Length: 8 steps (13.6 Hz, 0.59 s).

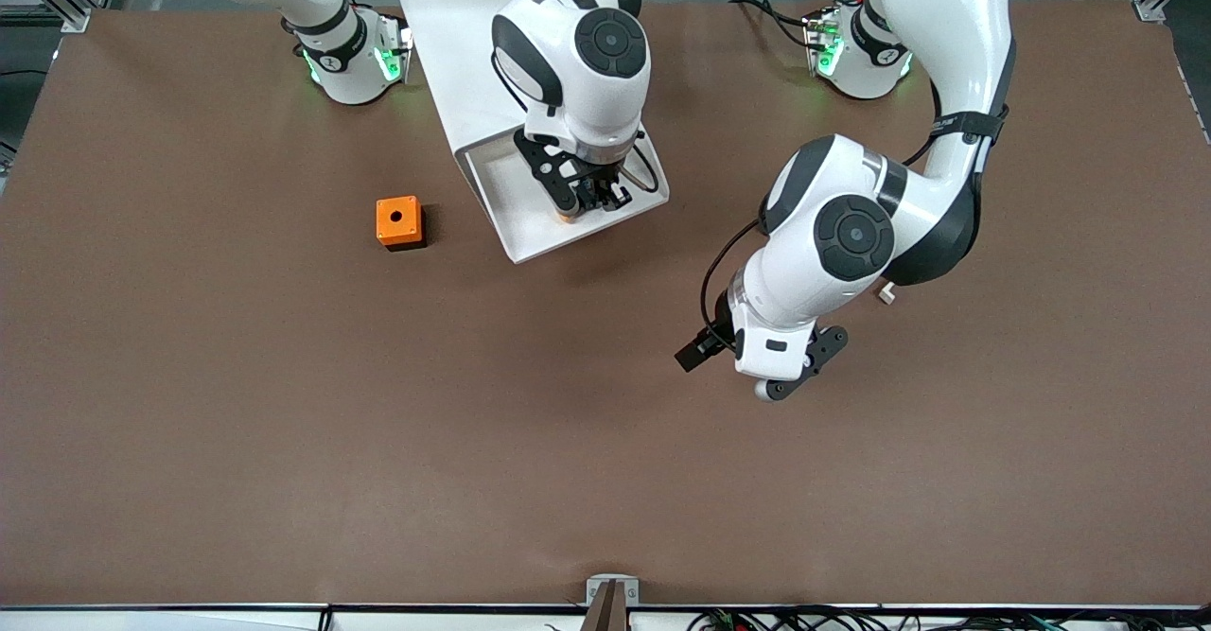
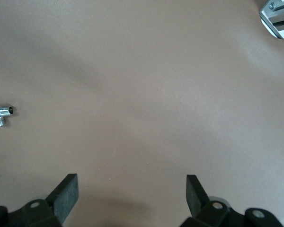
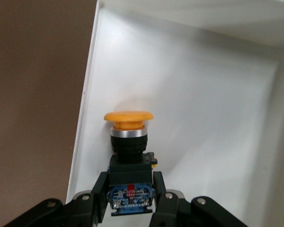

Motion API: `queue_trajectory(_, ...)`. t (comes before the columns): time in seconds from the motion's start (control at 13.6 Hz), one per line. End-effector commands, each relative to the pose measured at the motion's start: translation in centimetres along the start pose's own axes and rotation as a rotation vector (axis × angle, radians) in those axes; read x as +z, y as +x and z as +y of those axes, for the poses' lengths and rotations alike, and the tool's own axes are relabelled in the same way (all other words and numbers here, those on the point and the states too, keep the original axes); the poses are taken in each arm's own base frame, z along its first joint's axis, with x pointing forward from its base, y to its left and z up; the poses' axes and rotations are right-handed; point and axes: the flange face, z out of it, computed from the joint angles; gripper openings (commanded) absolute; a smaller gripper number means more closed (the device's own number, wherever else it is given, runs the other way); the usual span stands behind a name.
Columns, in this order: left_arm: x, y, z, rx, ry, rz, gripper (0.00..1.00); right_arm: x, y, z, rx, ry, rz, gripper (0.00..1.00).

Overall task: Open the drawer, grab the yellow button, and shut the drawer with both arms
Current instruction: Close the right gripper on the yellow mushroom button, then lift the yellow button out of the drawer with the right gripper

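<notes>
The white drawer (image 1: 530,229) stands pulled open from its white cabinet (image 1: 454,35). My right gripper (image 1: 587,198) reaches down into the drawer and is shut on the button (image 1: 566,218). In the right wrist view the fingers (image 3: 100,189) clamp the button's dark blue-black body, and its orange-yellow cap (image 3: 128,117) points away over the drawer floor (image 3: 203,118), close to one side wall. My left gripper (image 2: 132,194) is open and empty, its fingers (image 2: 66,194) wide apart over bare table, nearer the front camera than the drawer (image 1: 771,366).
An orange cube box with a round hole (image 1: 398,221) sits on the table beside the drawer, toward the right arm's end. A small chrome fitting (image 2: 0,115) lies on the table near my left arm (image 1: 886,293). A metal bracket (image 2: 278,19) shows at a corner.
</notes>
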Motion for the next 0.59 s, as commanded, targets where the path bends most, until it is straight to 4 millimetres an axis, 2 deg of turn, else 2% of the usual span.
queue_trajectory(0.0,-0.5,0.0,-0.1,-0.007,-0.002,0.022,1.00,-2.8,2.0,-0.5,0.030,0.028,-0.011,0.00)
queue_trajectory(0.07,-0.5,0.0,-0.1,-0.007,-0.002,0.022,1.00,-3.9,3.0,-0.6,0.040,0.020,-0.010,0.00)
queue_trajectory(0.29,-0.4,-0.1,0.0,-0.006,-0.002,0.020,1.00,-7.1,7.9,-1.1,0.053,0.014,-0.022,0.00)
queue_trajectory(0.44,-0.4,-0.5,0.1,-0.001,-0.002,0.019,1.00,-10.0,11.4,-0.2,-0.019,0.046,-0.035,0.00)
queue_trajectory(0.51,-0.2,-0.8,0.3,0.002,-0.001,0.015,1.00,-10.3,13.7,0.3,-0.052,0.021,-0.037,0.00)
